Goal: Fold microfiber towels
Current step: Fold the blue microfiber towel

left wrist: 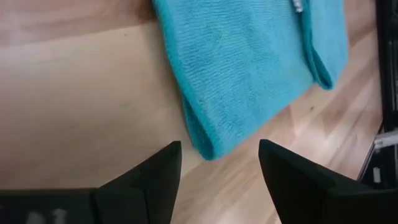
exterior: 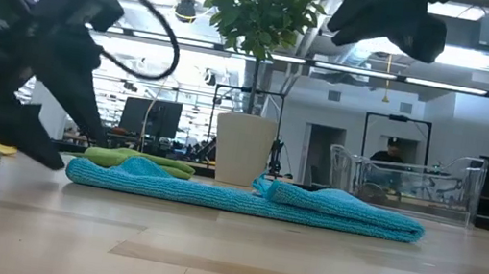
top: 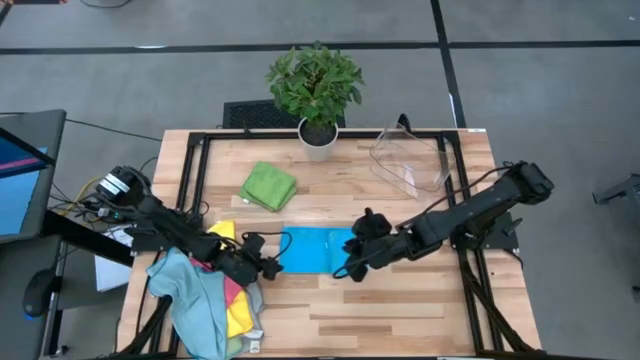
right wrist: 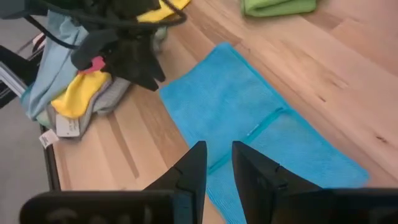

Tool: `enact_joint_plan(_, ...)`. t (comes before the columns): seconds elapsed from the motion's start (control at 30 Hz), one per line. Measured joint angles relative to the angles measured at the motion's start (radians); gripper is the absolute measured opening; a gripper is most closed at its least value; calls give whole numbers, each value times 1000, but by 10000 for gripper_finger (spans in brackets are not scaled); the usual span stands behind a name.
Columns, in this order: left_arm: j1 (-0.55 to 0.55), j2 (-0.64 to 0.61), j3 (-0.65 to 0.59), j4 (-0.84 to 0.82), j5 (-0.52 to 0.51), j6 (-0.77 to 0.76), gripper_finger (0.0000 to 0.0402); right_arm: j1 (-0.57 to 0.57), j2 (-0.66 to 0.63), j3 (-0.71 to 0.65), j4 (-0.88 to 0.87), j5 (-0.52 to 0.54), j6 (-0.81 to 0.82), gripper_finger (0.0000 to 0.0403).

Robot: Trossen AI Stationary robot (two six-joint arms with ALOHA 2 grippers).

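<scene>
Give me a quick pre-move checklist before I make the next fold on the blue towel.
1. Left gripper clear of the blue towel: ok; its fingers are open and empty just off the towel's edge in the left wrist view.
2. Right gripper free of the towel: ok; it is well above the towel's opposite edge, fingers close together with a narrow gap.
3. Towel lying flat: not ok; the low view shows a raised fold on one side.
4. Green towel out of the way: ok; folded, apart from the blue one.
5. Pile of unfolded towels clear of the work area: ok; it lies at the table's left edge.
</scene>
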Motion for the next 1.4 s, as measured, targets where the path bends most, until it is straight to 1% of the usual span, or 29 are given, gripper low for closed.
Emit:
enact_joint_plan(0.1, 6, 32, 4, 43, 2, -33, 208, 5, -1, 0, -2, 1, -10, 102)
enact_joint_plan(0.27, 9, 104, 71, 29, 29, -25, 208, 11, 6, 0, 1, 2, -14, 102)
enact_joint_plan(0.4, 17, 143, 126, -35, 6, -52, 208, 21, 8, 0, -6, 0, -17, 102)
enact_joint_plan(0.53, 31, 144, 142, -63, -5, -70, 202, 43, 8, 0, -44, 0, 19, 102)
enact_joint_plan(0.63, 36, 140, 138, -63, -21, -70, 177, 67, 13, -1, -135, 2, 86, 102)
enact_joint_plan(0.77, 35, 140, 138, -58, -11, -70, 126, 79, 76, -29, -152, -7, 93, 102)
enact_joint_plan(0.83, 35, 140, 138, -56, 0, -70, 99, 75, 118, -32, -92, -29, 88, 102)
enact_joint_plan(0.9, 35, 140, 138, -37, 3, -70, 74, 75, 157, -40, -97, -41, 87, 102)
enact_joint_plan(0.97, 35, 140, 138, -27, 4, -59, 51, 72, 199, -39, -56, -44, 87, 102)
enact_joint_plan(1.03, 35, 140, 138, -13, 14, -47, 30, 68, 216, -39, -55, -57, 85, 102)
enact_joint_plan(1.1, 35, 139, 138, -12, 19, -44, 10, 63, 238, -36, -17, -76, 84, 102)
enact_joint_plan(1.17, 35, 137, 138, 1, 20, -51, 4, 61, 244, -40, -26, -80, 78, 102)
enact_joint_plan(1.23, 35, 125, 138, 10, 21, -53, 5, 53, 257, -35, 31, -81, 64, 102)
enact_joint_plan(1.3, 36, 118, 141, 27, 18, -50, 4, 48, 259, -40, 29, -87, 49, 102)
enact_joint_plan(1.4, 36, 99, 150, 25, 3, -43, 2, 36, 272, -36, 95, -103, 32, 102)
